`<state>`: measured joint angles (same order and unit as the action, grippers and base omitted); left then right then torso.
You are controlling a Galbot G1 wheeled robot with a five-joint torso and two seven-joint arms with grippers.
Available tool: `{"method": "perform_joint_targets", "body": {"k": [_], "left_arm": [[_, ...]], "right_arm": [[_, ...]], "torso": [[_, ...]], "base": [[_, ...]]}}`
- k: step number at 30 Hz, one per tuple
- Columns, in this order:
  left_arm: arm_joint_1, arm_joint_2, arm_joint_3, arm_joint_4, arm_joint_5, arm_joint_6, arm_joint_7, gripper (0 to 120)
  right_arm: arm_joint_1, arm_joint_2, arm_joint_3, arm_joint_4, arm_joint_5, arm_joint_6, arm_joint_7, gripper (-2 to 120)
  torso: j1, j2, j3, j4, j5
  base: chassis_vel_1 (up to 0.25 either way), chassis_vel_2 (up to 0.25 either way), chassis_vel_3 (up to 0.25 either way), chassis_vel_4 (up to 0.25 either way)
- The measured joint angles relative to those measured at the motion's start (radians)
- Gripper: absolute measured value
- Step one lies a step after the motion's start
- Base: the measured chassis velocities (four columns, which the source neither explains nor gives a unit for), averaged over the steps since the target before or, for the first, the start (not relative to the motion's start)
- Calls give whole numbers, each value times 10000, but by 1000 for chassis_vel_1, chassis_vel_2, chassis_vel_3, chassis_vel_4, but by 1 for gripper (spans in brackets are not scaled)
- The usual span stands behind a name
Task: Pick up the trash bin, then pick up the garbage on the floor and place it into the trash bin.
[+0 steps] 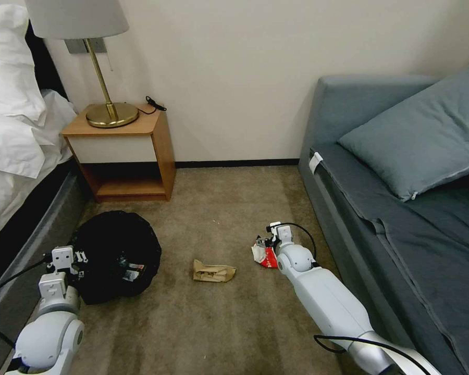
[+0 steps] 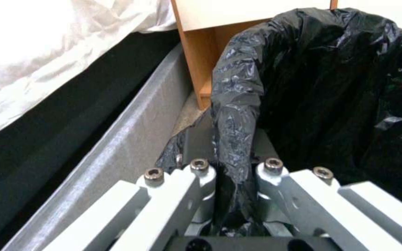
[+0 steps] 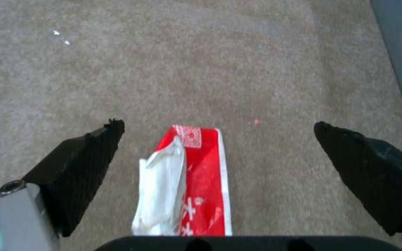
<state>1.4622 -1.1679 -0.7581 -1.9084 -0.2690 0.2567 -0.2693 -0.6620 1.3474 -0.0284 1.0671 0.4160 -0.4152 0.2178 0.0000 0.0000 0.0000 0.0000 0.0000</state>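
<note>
Brownish carpet (image 1: 219, 323) covers the floor of a narrow gap between a bed on the left and a grey-blue sofa on the right. Nearest on the left, the left gripper (image 2: 236, 181) has its jaws clenched on the rim of the trash bin (image 1: 115, 255), pinching a fold of the crinkly black bag between them; the bin is held up off the floor just beside the bed's grey base (image 2: 117, 146). Some litter, partly red and white, lies inside the bin. On the right, the right gripper (image 3: 217, 146) hovers low over the carpet with its jaws spread wide, and the red-and-white packet (image 3: 196, 181) lies flat on the carpet between the two black fingertips (image 3: 94, 150), touching neither. In the head view that packet (image 1: 263, 254) sits near the sofa's edge. Between bin and packet, well apart from both, the crumpled brown paper bag (image 1: 212, 271) lies on the carpet. Farther back, a wooden nightstand (image 1: 127, 156) stands against the wall beside the bed, carrying a brass lamp (image 1: 107, 99). A grey-blue cushion (image 1: 417, 140) rests on the sofa (image 1: 401, 234).
</note>
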Motion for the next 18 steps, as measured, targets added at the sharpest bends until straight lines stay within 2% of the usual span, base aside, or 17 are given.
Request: {"method": "perform_joint_targets", "body": {"k": [18], "left_arm": [[-25,-64,24,34,45,-7,11,4]], "right_arm": [[40,-21,-40,-115,-90,61,-112,100]], "torso": [[0,0,0,0,1]], "base": [[-68,71,74,-75]]}}
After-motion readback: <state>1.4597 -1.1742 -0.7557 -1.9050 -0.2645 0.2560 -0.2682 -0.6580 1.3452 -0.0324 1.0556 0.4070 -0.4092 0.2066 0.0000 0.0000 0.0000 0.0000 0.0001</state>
